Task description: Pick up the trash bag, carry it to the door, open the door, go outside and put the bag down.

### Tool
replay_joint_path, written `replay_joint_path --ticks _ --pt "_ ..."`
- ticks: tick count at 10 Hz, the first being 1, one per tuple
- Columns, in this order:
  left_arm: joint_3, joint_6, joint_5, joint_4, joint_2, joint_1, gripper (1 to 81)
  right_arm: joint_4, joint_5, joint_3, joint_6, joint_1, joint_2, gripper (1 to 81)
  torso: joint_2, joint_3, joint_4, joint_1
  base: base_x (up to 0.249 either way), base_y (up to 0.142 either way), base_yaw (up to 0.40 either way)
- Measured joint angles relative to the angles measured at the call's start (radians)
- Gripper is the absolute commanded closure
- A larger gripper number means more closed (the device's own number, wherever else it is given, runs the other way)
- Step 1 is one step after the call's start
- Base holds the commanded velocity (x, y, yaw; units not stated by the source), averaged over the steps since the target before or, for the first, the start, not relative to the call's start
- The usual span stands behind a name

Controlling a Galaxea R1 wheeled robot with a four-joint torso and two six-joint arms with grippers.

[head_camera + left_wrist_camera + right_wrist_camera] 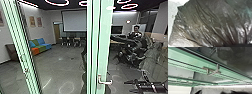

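Observation:
Dark, wrinkled trash bag looms large in the left wrist view, its folds drawn together at my left gripper, which is shut on it. In the head view my right gripper is low on the right, open and empty, to the right of the metal door handle. That handle sits on the pale green edge of the glass door. From the right wrist view, the bent handle lies beyond the two parted, dark fingertips of my right gripper, not touching them.
Another green frame post slants down at the left. Beyond the glass are a colourful sofa, a projection screen, chairs by a table and grey floor. A person appears at the right behind dark machine shapes, perhaps reflected.

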Motion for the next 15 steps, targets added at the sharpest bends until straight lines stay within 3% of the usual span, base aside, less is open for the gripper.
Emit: replay_joint_path --ticks 6,9,13,15 --pt "-0.044 0.000 0.000 -0.018 0.026 0.000 81.1 0.000 -0.002 -0.195 0.149 0.011 0.190 1.0 0.000 0.000 0.000 0.000 0.000 0.000 0.000" --pt "-0.046 0.000 -0.001 -0.018 0.025 0.000 81.1 -0.001 -0.035 -0.296 0.238 0.036 0.279 1.0 0.000 -0.001 0.000 0.000 0.000 0.000 0.000" --pt "-0.047 0.000 -0.006 -0.019 0.026 0.000 81.1 -0.033 -0.067 -0.357 0.354 0.025 0.373 1.0 0.001 -0.001 0.000 0.001 0.000 0.000 0.000" --pt "-0.066 0.000 -0.006 -0.019 0.032 0.000 81.1 -0.061 -0.091 -0.371 0.379 0.016 0.386 1.0 0.001 -0.001 0.000 0.001 0.000 0.000 0.000"
